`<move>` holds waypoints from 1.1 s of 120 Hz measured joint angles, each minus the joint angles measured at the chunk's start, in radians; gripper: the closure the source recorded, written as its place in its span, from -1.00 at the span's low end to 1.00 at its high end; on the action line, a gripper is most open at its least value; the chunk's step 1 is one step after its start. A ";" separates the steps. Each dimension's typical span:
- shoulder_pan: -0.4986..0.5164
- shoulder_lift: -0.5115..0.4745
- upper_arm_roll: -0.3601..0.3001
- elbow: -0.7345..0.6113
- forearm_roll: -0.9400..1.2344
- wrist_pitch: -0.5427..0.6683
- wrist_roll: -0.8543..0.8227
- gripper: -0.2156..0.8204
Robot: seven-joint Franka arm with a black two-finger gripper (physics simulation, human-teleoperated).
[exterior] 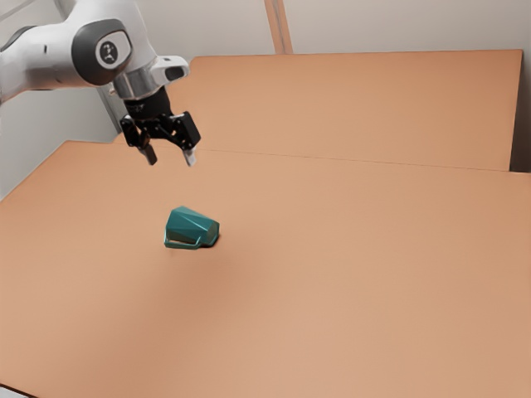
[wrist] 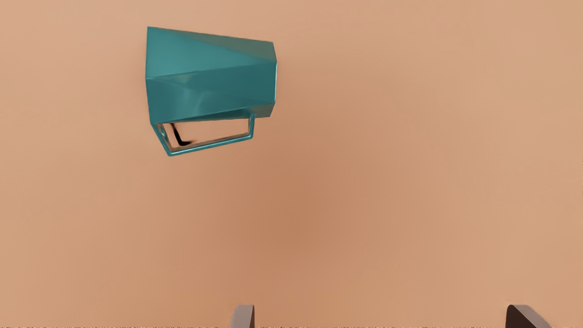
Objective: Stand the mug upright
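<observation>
The teal, faceted, glossy mug (exterior: 192, 228) lies on its side on the tan, smooth worktop (exterior: 348, 274), its angular loop handle (wrist: 212, 146) on the side toward the gripper (exterior: 171, 160). The jaws stand wide apart above the worktop, with nothing between them, well short of the mug

The step, I judge, is lining up a grasp. The mug's length runs along the closing line, so a quarter turn of the hand would let the jaws close across the body; mind that a finger doesn't snag the handle. Come down slowly, grip firmly, lift before tipping, and let go only once the base sits flat. Which end is the mouth I cannot tell; settle that before tipping
</observation>
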 joint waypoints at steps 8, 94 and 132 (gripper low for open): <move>0.020 0.026 0.000 -0.028 -0.060 0.005 0.017 -0.58; 0.394 0.200 0.002 -0.158 -0.493 0.157 0.758 -0.58; 0.436 0.380 0.004 -0.053 -0.633 0.173 0.980 -0.58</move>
